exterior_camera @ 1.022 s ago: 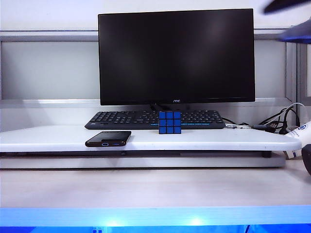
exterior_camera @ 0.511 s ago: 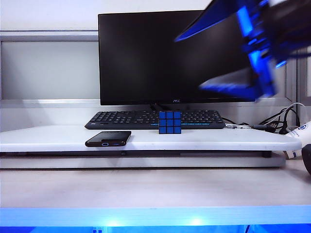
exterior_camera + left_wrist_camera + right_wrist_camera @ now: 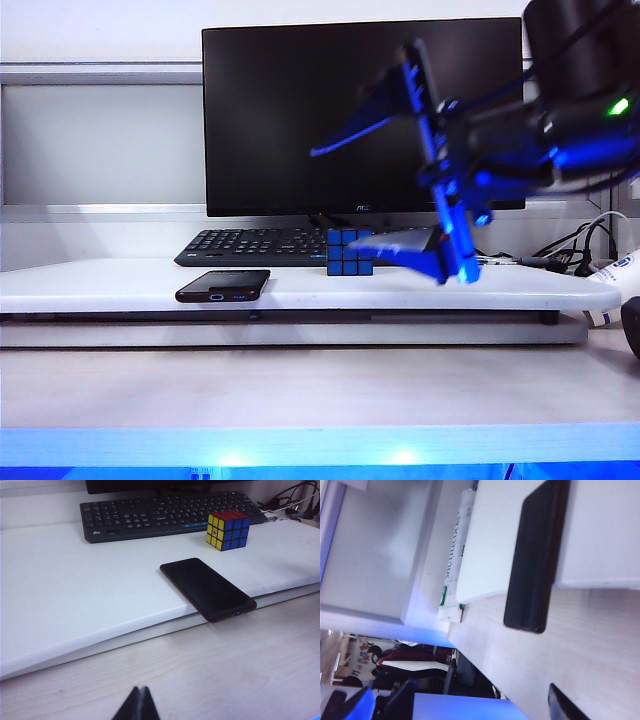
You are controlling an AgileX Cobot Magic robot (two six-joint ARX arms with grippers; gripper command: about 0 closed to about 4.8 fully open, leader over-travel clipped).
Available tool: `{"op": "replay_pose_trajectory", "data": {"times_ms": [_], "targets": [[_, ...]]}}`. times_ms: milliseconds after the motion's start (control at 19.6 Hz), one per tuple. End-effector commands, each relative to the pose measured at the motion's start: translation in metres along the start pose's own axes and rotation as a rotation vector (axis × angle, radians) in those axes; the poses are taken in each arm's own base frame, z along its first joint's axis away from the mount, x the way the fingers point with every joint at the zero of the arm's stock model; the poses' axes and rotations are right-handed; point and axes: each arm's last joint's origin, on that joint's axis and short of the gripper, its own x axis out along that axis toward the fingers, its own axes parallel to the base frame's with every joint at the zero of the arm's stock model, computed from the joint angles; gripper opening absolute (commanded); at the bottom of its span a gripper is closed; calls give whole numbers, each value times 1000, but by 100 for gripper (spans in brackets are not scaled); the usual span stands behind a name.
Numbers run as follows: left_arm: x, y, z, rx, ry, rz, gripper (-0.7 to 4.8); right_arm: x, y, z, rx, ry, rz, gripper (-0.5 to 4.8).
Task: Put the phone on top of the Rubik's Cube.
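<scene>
The black phone (image 3: 223,285) lies flat at the front edge of the white raised board (image 3: 100,285), one end overhanging it. The Rubik's Cube (image 3: 343,252) stands to its right, in front of the keyboard, blue face forward. My right gripper (image 3: 335,198) hangs open in the air above and just right of the cube, and its lower finger covers the cube's right side. The right wrist view shows the phone (image 3: 535,560) beyond the wide-spread gripper (image 3: 482,685), with nothing in it. My left gripper (image 3: 139,692) is shut and empty over the wooden desk, well short of the phone (image 3: 207,587) and cube (image 3: 228,530).
A black keyboard (image 3: 260,245) and a dark monitor (image 3: 363,115) stand behind the cube. Cables (image 3: 580,245) trail at the right end of the board. A lower wooden desk surface (image 3: 300,385) runs in front of the board.
The right arm has swung down from the top right corner to the left, ending above the cube with its jaws spread. Phone and cube have not moved.
</scene>
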Motion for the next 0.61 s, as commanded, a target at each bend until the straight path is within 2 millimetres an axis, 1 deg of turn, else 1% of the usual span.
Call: {"op": "replay_pose_trajectory", "data": {"times_ms": [51, 153, 255, 460, 613], "targets": [[0, -1, -2, -9, 18, -19, -6, 9, -7, 0, 50, 13, -2, 440], [0, -1, -2, -9, 17, -24, -6, 17, -15, -1, 72, 29, -21, 440], [0, -2, -1, -8, 13, -53, -5, 24, -19, 0, 75, 32, -25, 440], [0, -2, -1, -8, 11, -79, -6, 49, -20, -4, 71, 68, -19, 439], [0, -2, -1, -8, 11, -79, -6, 74, -24, -7, 80, 101, -17, 425]]}}
